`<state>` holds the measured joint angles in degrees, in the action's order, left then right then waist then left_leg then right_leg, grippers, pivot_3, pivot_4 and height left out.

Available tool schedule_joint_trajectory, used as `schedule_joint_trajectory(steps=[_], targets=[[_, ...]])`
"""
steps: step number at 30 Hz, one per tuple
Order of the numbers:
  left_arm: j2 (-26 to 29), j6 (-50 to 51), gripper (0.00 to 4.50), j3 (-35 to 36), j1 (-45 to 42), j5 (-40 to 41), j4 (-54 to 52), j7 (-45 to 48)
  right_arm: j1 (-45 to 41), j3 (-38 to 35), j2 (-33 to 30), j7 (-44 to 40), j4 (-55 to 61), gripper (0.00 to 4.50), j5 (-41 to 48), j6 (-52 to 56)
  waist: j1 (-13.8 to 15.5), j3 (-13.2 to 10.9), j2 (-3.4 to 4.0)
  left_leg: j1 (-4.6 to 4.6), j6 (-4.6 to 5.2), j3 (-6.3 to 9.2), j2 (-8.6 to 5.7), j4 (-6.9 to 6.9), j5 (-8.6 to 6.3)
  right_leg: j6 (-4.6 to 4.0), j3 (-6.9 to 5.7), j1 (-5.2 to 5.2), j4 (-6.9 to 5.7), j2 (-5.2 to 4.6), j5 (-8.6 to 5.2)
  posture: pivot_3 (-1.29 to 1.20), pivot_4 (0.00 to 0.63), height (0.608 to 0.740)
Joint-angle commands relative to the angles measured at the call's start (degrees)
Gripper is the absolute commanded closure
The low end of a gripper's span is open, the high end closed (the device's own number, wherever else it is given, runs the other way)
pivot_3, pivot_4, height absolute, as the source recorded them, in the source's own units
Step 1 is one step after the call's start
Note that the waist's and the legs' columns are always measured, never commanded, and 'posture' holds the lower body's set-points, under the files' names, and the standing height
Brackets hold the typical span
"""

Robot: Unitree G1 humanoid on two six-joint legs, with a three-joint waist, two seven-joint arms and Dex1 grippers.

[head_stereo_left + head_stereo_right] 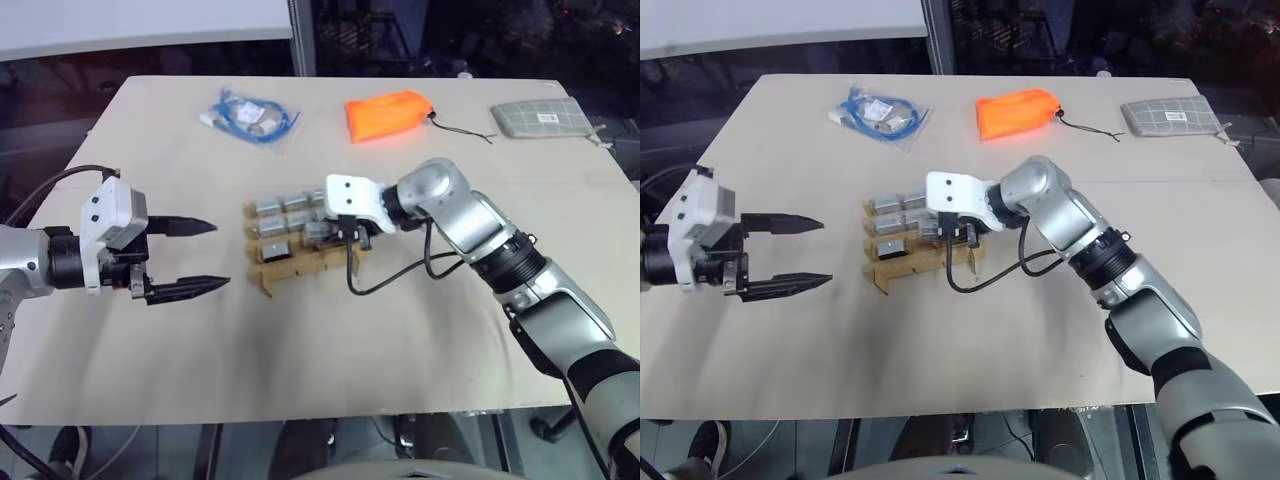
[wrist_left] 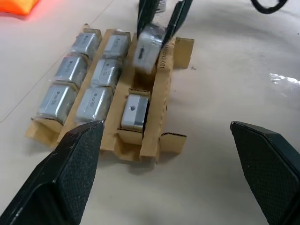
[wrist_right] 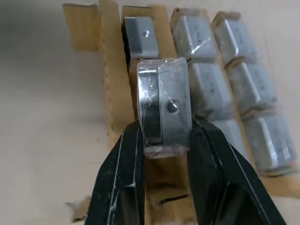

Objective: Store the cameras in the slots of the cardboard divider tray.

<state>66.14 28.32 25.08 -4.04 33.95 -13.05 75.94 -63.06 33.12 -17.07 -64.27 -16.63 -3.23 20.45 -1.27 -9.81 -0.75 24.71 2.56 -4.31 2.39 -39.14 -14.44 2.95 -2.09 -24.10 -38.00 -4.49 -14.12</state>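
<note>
Silvery camera [image 3: 165,107] is clamped by right gripper [image 3: 165,140] over cardboard tray [image 2: 165,93]; left gripper [image 1: 190,256], at 9 o'clock, is held wide open.

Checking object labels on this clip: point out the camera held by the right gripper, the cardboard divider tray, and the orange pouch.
held camera [image 3: 165,110], right wrist view, on its wrapped silver face.
cardboard divider tray [image 2: 161,91], left wrist view, on its outer slat.
orange pouch [image 1: 387,115], left eye view, on its middle.

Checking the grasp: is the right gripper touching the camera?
Touching: in the right wrist view the right gripper has both fingers pressed on the camera.
</note>
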Motion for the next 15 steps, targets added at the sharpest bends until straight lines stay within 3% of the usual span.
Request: schedule_joint_trajectory(steps=[1, 15], targets=[[0.4, -0.7, 0.00, 3.4, 0.7, 0.3, -1.4, 0.2, -1.4, 0.1, 2.3, 0.0, -2.3, 3.78, -1.4, -2.4, -0.1, 0.0, 0.00, 0.00, 0.00, 0.01, 0.00, 0.00, 0.00, 0.00, 0.00, 0.00, -0.01, 0.00, 0.00, 0.00, 0.150, 0.740], [0.4, -1.7, 0.00, 5.1, 3.3, -0.9, -0.6, 0.7, -1.4, 0.2, 5.1, -2.9, -4.8, 3.78, -2.8, -4.8, -1.1, 0.0, 0.00, -0.02, -0.02, 0.01, 0.01, 0.01, 0.00, 0.00, 0.00, 0.00, -0.02, -0.01, 0.00, 0.00, 0.150, 0.740]])
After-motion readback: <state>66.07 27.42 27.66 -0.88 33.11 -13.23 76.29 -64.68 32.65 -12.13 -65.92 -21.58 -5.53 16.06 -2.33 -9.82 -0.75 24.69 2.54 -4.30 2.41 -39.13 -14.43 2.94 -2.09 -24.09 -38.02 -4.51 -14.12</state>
